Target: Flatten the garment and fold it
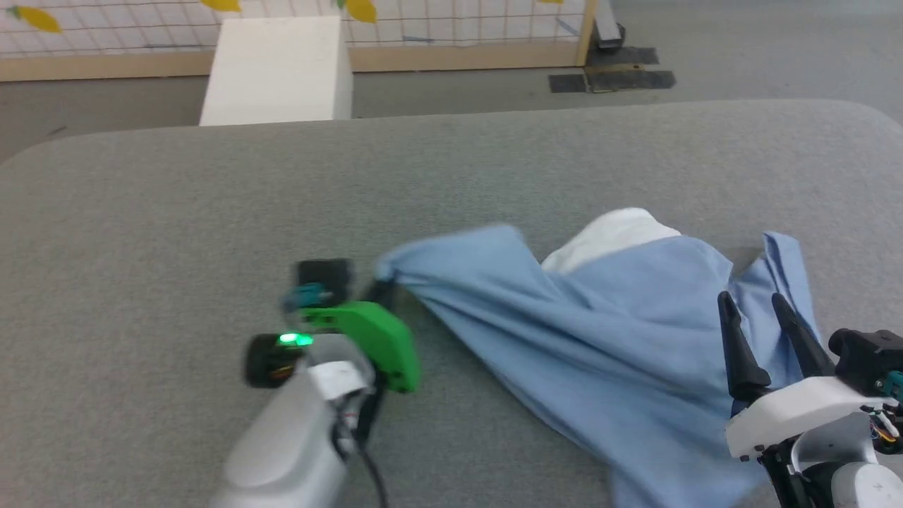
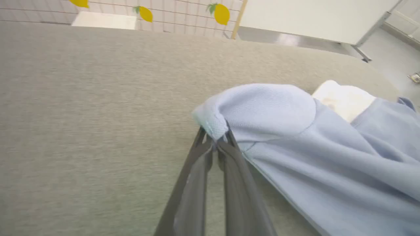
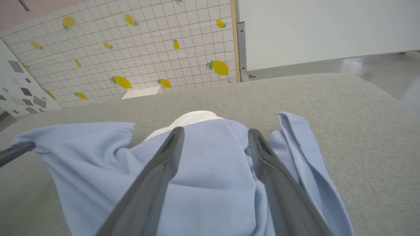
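On grey table (image 1: 141, 233), left pincer (image 2: 216, 144) pinching garment (image 1: 564, 331), right pincer (image 1: 750, 298) spread.

Robot test lab, grey padded table (image 1: 141, 212), lemon-print grid backdrop (image 3: 147, 49), taped floor (image 1: 614, 79)

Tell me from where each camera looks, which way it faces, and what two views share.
Head view: high on the robot, facing forward and down at the grey table and the blue T-shirt; left gripper and right gripper show.
Left wrist view: low over the table, looking along its shut fingers, which pinch a T-shirt corner.
Right wrist view: above the T-shirt, looking along its open fingers.
Shared: both wrist views show the lemon-patterned wall beyond the table.
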`<state>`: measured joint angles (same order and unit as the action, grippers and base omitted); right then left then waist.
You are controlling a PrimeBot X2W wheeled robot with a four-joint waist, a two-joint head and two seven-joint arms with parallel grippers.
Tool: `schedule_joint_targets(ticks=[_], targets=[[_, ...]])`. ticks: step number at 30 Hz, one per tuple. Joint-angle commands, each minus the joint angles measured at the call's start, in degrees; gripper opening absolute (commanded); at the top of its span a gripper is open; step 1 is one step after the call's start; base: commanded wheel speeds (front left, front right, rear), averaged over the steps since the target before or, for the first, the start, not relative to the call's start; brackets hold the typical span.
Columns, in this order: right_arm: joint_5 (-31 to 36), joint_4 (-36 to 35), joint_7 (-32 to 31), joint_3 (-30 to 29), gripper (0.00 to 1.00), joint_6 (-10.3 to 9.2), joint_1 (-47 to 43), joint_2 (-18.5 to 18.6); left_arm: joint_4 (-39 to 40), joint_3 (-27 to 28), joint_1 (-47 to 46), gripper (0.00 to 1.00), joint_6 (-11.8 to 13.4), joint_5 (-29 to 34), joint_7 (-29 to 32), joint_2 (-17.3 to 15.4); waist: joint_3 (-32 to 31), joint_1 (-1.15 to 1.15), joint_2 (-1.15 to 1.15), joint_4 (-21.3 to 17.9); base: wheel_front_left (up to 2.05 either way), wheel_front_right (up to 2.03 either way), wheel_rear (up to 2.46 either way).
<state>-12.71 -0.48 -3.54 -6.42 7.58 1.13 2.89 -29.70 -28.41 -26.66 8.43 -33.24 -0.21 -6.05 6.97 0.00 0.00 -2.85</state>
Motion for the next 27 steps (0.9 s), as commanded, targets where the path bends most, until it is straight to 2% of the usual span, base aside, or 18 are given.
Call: schedule_joint_targets(ticks=[1, 4, 7, 11, 15, 16, 17, 18, 22, 27], targets=[[-0.1, -0.3, -0.1, 0.0, 1.00, -0.09, 0.8, 0.0, 0.5, 2.0, 1.4, 0.00, 1.2, -0.7, -2.1, -2.0, -1.1, 0.00, 0.00, 2.3, 0.00, 0.00, 0.00], [-0.1, -0.5, -0.5, -0.2, 1.00, -0.09, 0.5, 0.0, 2.6, 6.8, 4.7, 0.00, 3.8, -2.2, -5.9, -5.2, -1.7, 0.00, 0.00, 4.2, 0.00, 0.00, 0.00], [-0.1, -0.6, -0.9, -0.3, 1.00, -0.09, 0.0, 0.0, 4.7, 10.3, 9.9, 0.00, 6.1, -3.9, -6.2, -8.2, -2.2, 0.00, 0.00, 6.0, 0.00, 0.00, 0.00], [-0.1, -0.6, -1.6, -0.4, 1.00, -0.09, -0.5, 0.0, 7.4, 11.9, 16.9, 0.00, 8.0, -5.5, -4.1, -10.7, -2.4, 0.00, 0.00, 8.3, 0.00, 0.00, 0.00], [0.1, -0.3, -2.7, -0.7, 1.00, -0.09, -0.8, 0.0, 8.6, 10.9, 22.3, 0.00, 8.4, -7.3, 0.4, -10.8, -2.7, 0.00, 0.00, 10.1, 0.00, 0.00, 0.00], [0.1, -0.2, -2.9, -1.0, 1.00, -0.09, -0.8, 0.0, 8.8, 10.4, 23.2, 0.19, 8.2, -7.8, 1.5, -10.6, -2.7, 0.00, 0.00, 10.5, 0.00, 0.00, 0.00], [0.2, -0.1, -3.1, -1.4, 1.00, -0.09, -0.8, 0.0, 9.3, 9.8, 23.9, 0.82, 7.6, -8.2, 2.5, -10.4, -2.8, 0.00, 0.00, 10.9, 0.00, 0.00, 0.00], [0.3, 0.0, -3.3, -1.7, 1.00, -0.09, -0.8, 0.0, 9.8, 9.9, 24.3, 1.00, 7.6, -8.6, 2.4, -10.1, -2.9, 0.00, 0.00, 11.3, 0.00, 0.00, 0.00], [1.3, 0.5, -4.2, -2.8, 1.00, -0.09, -0.6, 0.0, 11.9, 9.7, 25.4, 1.00, 6.8, -8.9, 0.4, -9.1, -3.1, 0.00, 0.00, 12.4, 0.00, 0.00, 0.00], [3.9, 2.2, -4.3, -5.4, 1.00, -0.09, 2.7, 0.0, 15.0, 10.7, 24.2, 1.00, 5.7, -5.2, -10.7, -8.9, -2.7, 0.00, 0.00, 13.1, 0.00, 0.00, 0.00]])
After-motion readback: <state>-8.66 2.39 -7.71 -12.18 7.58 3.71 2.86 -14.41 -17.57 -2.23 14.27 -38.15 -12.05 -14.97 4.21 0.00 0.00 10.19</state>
